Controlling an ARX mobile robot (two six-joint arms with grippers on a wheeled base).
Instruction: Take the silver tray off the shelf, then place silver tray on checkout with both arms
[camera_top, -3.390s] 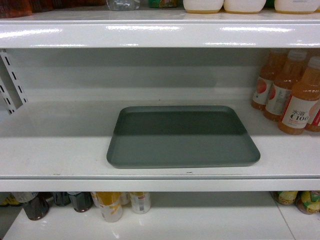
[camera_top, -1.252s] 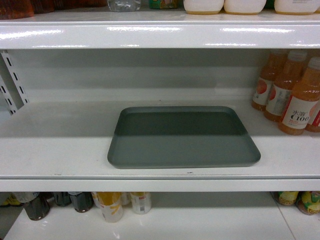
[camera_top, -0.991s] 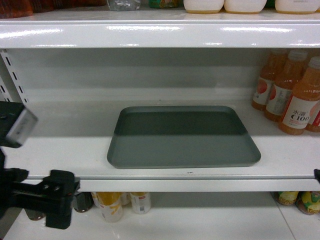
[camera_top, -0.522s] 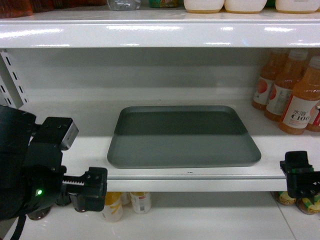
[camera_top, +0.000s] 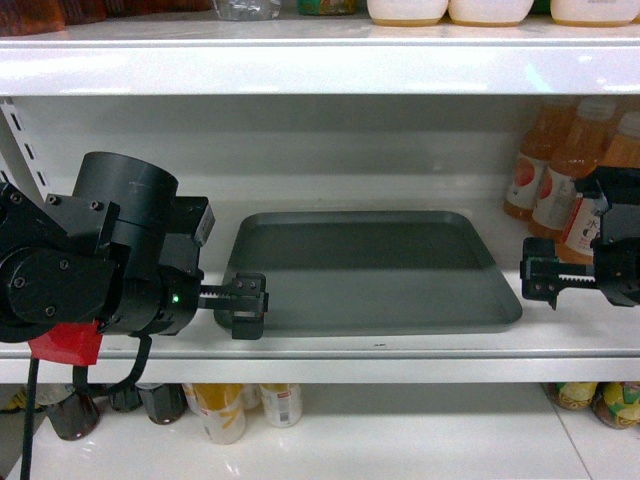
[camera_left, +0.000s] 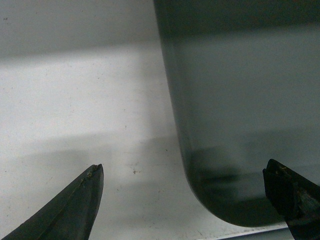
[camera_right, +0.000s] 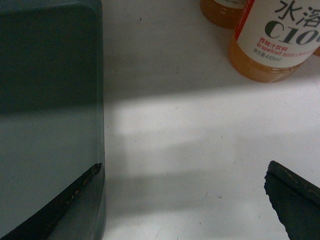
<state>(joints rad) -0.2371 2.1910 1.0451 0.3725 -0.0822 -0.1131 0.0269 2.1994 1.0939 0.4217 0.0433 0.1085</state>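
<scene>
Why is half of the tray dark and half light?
Head view: the upper shelf shades the back half of the tray; the front half catches light. Left wrist view: the same shadow edge crosses the tray and shelf. Right wrist view too.

Left arm (camera_top: 95, 265) hides grey-green tray (camera_top: 365, 275) left edge; orange bottles (camera_top: 560, 180) blurred.

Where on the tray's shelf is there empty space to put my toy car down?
Left of the tray, the white shelf is bare back to the wall, though the left gripper hangs near the tray's front corner. A narrower bare strip lies between the tray and the orange drink bottles; the right gripper is there. The right end is crowded with bottles.
</scene>
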